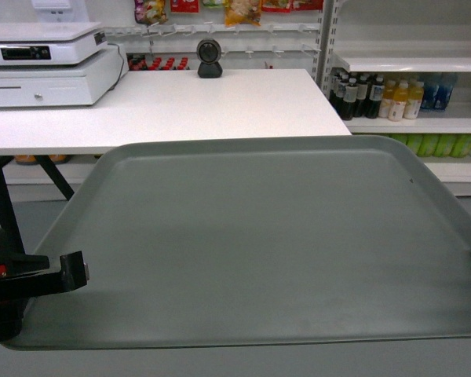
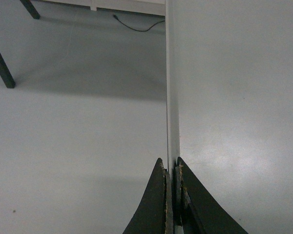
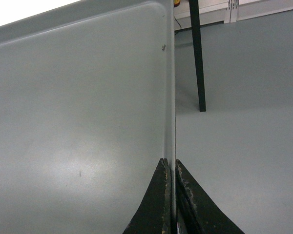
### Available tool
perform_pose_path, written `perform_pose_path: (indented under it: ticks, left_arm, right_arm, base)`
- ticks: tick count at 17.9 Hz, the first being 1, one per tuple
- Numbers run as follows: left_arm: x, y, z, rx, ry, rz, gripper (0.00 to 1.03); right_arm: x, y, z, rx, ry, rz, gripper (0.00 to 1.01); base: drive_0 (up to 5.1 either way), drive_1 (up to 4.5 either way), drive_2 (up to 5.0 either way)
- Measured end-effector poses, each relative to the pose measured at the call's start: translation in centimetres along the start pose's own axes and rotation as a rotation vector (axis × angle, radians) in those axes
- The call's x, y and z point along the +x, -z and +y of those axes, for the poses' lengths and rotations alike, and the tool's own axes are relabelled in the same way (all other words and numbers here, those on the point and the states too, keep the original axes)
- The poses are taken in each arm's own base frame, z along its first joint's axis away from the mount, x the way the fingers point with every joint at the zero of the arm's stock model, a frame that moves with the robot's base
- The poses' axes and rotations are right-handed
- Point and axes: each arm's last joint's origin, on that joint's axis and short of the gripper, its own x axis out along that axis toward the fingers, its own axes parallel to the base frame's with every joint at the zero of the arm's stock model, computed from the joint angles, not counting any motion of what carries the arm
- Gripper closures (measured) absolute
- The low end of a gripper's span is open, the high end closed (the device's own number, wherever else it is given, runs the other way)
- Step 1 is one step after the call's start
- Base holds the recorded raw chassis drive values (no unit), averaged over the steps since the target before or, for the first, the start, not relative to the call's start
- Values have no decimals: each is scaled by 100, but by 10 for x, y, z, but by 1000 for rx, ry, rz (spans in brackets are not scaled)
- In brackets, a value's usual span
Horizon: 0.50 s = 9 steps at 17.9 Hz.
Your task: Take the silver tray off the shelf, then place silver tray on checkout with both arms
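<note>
Now carrying: silver tray (image 1: 259, 243) held level in the air in front of the checkout table (image 1: 180, 106), far edge overlapping the table's near edge in the head view, though whether above or short of it cannot be told. Left gripper (image 2: 171, 195) with jaws clamped on the tray's left rim, right gripper (image 3: 172, 195) with jaws clamped on the right rim (both wrist views showing the thin edge pinched between dark fingers, grey floor (image 2: 78, 136) beneath). Best handled, by judgement, with both arms advancing at one pace and one height, keeping the tray flat so neither rim twists out of its pinch; enough lift to clear the table lip before going forward, then lowering onto the bare white stretch, well clear of the cash register (image 1: 47, 67) at far left and the black scanner (image 1: 209, 59) at the back. Release only once flat on the top. Tray itself bare: nothing lying in it, only a tiny dark speck (image 3: 163, 47) near a far corner.
</note>
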Motion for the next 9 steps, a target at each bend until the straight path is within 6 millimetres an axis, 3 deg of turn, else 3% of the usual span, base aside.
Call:
perform_pose_path:
  ticks: [3,5,9]
  left_arm:
    - [0,0,0,0,-1,-1,100]
    - [0,0,1,1,-3,7,100]
    - [0,0,1,0,-5,3,100]
  right_arm:
    - [0,0,0,0,0,-1,98]
    - [0,0,2,0,-7,0,98]
    - [0,1,1,0,-2,3,98]
  base:
    - [-491,277,207]
    - [0,0,0]
    - [-5,425,-434]
